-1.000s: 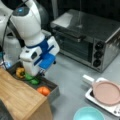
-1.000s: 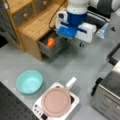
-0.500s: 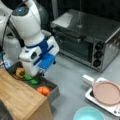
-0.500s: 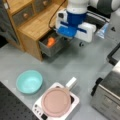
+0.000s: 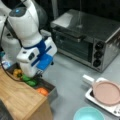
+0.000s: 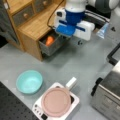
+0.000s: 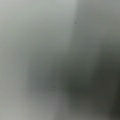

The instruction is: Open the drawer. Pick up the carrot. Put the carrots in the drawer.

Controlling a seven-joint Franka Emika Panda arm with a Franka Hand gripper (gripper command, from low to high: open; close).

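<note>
The arm and the drawer had shifted slightly towards the cabinet since a second earlier: the arm hung over the drawer as before, and the carrot had moved slightly along with the drawer.

In a front view, the drawer stood pulled out from under the wooden cabinet top, its grey front lip facing the view's right. The carrot lay inside it, near that front lip. Deeper in the same drawer sat a green piece and a yellow pepper. The pincer hung just above the drawer, close over the green piece (its fingers were hidden by the white and blue wrist housing, so I could not tell whether they were spread or pressed together). A toaster oven stood at the view's right, with a pink plate on a white tray and a teal bowl lower down on the grey bench.

In a front view, the drawer again stood open from the cabinet, and the carrot rested inside, untouched. The pincer sat beyond it, hidden under the blue housing. The teal bowl and pink plate lay well apart from the drawer.

The wrist view showed only a grey blur, with nothing recognisable in it.
</note>
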